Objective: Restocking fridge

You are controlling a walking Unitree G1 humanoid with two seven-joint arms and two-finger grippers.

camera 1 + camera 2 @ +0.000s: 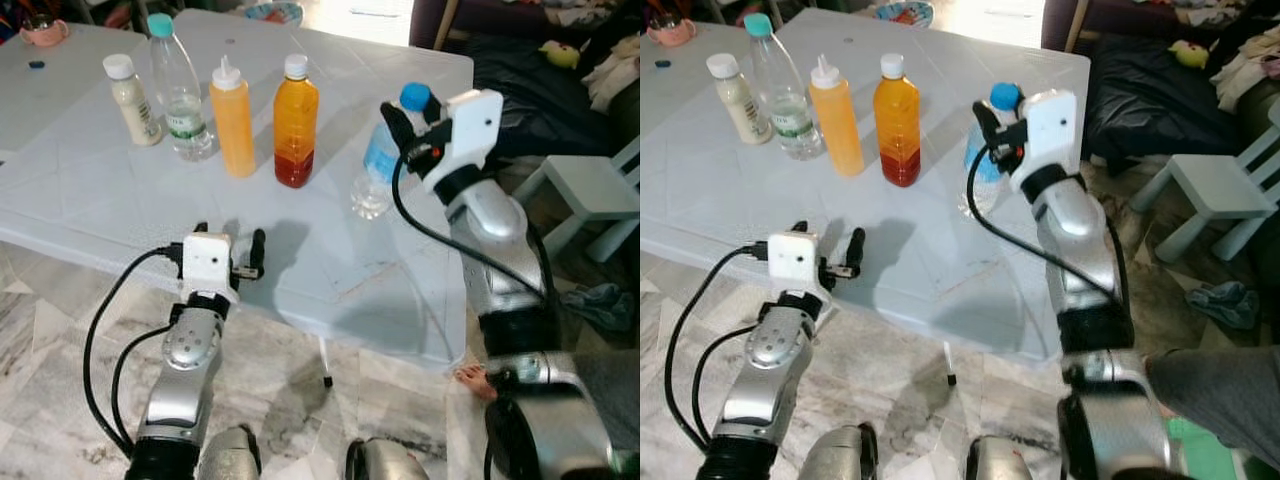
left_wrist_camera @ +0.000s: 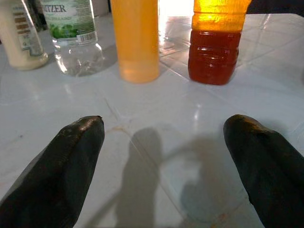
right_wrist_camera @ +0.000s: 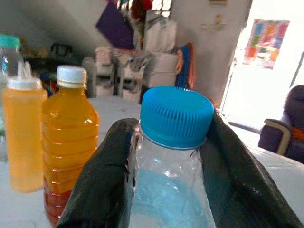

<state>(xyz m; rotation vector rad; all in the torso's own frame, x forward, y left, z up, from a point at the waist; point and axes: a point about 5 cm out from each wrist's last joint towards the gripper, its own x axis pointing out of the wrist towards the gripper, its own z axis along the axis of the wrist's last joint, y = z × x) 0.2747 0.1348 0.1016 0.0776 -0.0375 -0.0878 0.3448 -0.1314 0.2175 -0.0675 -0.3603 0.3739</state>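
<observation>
On the white table [image 1: 90, 190], the right gripper [image 3: 166, 156] clamps a blue-capped bottle [image 1: 385, 150] just under its cap, likely so it hangs upright for carrying. Nearer the edge, the left gripper [image 2: 164, 161] hovers spread and empty, facing four bottles [image 1: 235, 115] awaiting pickup.

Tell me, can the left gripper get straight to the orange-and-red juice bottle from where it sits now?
Probably yes. The left gripper hovers open over the table's near edge, and the left wrist view shows bare tabletop between its fingers and the juice bottle. The squeeze bottle stands close beside it, so approach slightly from the right.
</observation>
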